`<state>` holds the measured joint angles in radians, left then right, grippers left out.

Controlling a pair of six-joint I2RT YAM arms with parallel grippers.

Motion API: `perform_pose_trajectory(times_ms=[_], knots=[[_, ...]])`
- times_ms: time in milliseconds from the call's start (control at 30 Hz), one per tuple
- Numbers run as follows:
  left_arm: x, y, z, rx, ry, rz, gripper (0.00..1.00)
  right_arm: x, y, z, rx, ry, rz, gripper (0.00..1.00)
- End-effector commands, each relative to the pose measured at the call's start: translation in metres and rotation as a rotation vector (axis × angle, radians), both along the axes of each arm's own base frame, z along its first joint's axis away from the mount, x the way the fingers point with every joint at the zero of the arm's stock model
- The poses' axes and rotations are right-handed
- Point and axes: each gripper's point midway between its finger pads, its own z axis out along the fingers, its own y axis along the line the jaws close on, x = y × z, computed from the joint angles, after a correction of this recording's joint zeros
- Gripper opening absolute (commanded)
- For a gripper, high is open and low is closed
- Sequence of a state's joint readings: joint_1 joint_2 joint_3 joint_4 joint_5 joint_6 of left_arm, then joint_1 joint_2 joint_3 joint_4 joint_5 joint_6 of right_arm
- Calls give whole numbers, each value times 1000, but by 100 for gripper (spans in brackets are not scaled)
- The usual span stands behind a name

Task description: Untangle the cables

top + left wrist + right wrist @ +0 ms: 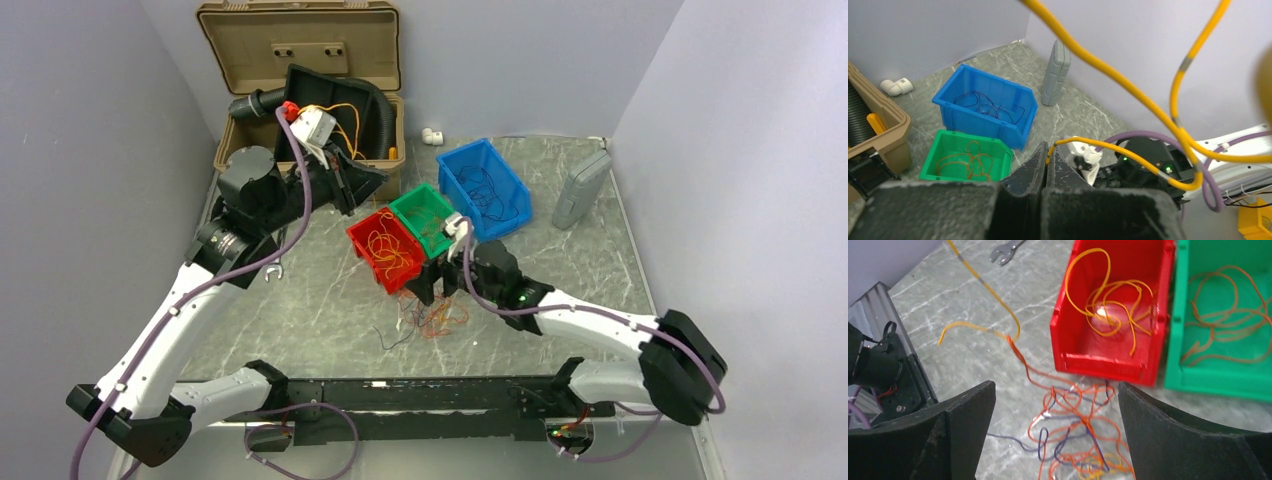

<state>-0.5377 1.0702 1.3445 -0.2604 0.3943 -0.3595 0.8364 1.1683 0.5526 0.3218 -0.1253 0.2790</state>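
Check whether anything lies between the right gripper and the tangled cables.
Nothing does. In the right wrist view the stretch is bare: the open right gripper frames the cables on the table, the red bin just beyond.

Lit brightly and evenly from overhead, with only soft, faint shadows on the bench (pixel 330 300). Sharp throughout in the top view. Blurred up close in the left wrist view, with nearby yellow cables (pixel 1128 88) out of focus. Flares white inside the red bin (pixel 1108 365) in the right wrist view.
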Motion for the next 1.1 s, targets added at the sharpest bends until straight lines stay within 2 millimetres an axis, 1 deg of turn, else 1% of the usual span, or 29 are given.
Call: perform_pose_trajectory(times_ms=[0, 67, 100, 167, 200, 233, 267, 300, 333, 400, 467, 533, 567, 633, 733, 800, 833, 900, 1000, 1067], knots=[[-10, 2, 35, -39, -81, -26, 0, 10, 39, 37, 83, -120, 112, 93], [-12, 1, 36, -48, -81, -33, 0, 16, 47, 32, 73, -118, 107, 89], [-12, 1, 37, -52, -82, -36, 0, 18, 50, 28, 69, -116, 106, 85], [-12, 2, 38, -56, -81, -33, 0, 21, 56, 23, 74, -110, 105, 74], [-12, 2, 39, -58, -82, -34, 0, 22, 58, 21, 76, -105, 106, 64], [-12, 1, 39, -58, -81, -35, 0, 22, 59, 17, 76, -97, 102, 49], [-12, 1, 39, -57, -81, -33, 0, 23, 58, 15, 77, -83, 90, 27], [-12, 2, 40, -55, -84, -29, 0, 25, 56, 12, 75, -72, 68, 3], [-11, 3, 40, -50, -88, -22, 0, 27, 52, 10, 76, -58, 43, 0], [-7, 8, 39, -42, -90, 14, 0, 28, 40, 8, 93, -38, -25, 0], [-2, 12, 37, -35, -92, 52, 0, 32, 17, -5, 81, 6, -139, 0], [2, 15, 35, -33, -94, 76, 0, 35, -9, -17, 62, 60, -265, 0], [4, 15, 33, -28, -92, 82, 0, 38, -26, -26, 48, 91, -342, 0], [11, 17, 28, -17, -76, 114, 0, 34, -62, -47, -1, 173, -480, 0], [32, 33, 13, 0, -4, 267, 0, 25, -122, -72, -33, 297, -726, 0], [40, 41, 3, 10, 25, 329, 0, 18, -165, -84, -59, 351, -905, 0], [42, 40, 0, 7, 30, 331, 0, 14, -181, -84, -59, 357, -968, 0], [45, 30, -10, 2, 51, 298, 0, 8, -202, -84, -67, 358, -1050, 0], [50, 11, -27, 11, 104, 223, 0, 3, -222, -77, -57, 353, -1147, 0], [56, 0, -42, 35, 151, 183, 0, 0, -236, -72, -72, 347, -1221, 0]])
